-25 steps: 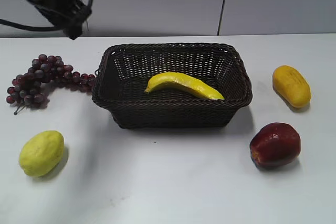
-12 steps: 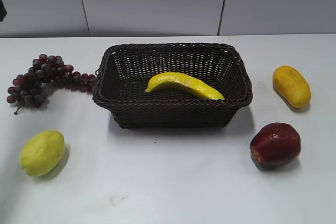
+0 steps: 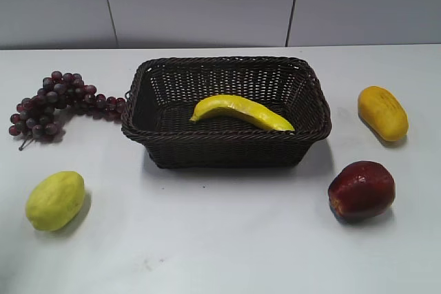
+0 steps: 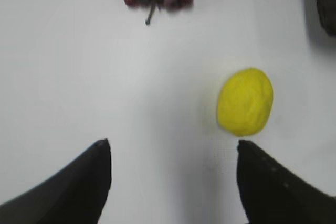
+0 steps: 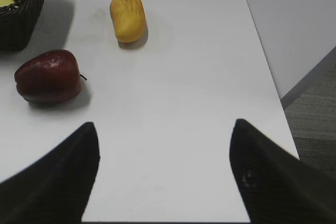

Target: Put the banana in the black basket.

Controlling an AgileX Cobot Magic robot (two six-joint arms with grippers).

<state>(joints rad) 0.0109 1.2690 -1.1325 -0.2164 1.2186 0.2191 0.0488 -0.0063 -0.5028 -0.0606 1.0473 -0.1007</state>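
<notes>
Banana (image 3: 241, 111): long, curved, bright-yellow, plastic-looking fruit, lying inside the large rectangular dark brown-black woven wicker basket (image 3: 226, 144), slanted from the upper left of the interior down toward the front right wall, its right end close to the braided rim. A sliver of the yellow fruit and a corner of the basket also show at the top left of the right wrist view.

Grape bunch (image 3: 55, 105): dark purple-red cluster on the white tabletop (image 3: 220, 239), left of the basket, its right end reaching just beside the basket's left wall.

Round yellow-green lemon-like fruit (image 3: 55, 200): front left of the table, well apart from the basket.

Stubby orange-yellow oval fruit (image 3: 382, 112): right of the basket, apart from it.

Dark red apple (image 3: 361, 190): front right, near the oval fruit, not touching it.

Left gripper (image 4: 173, 182): not in the exterior view; in its wrist view the two dark fingers stand wide apart, empty, above bare table, with the lemon-like fruit just beyond the right finger.

Right gripper (image 5: 164, 177): fingers likewise spread wide, holding nothing, over the table's near right part, with the apple and oval fruit ahead to the left.
</notes>
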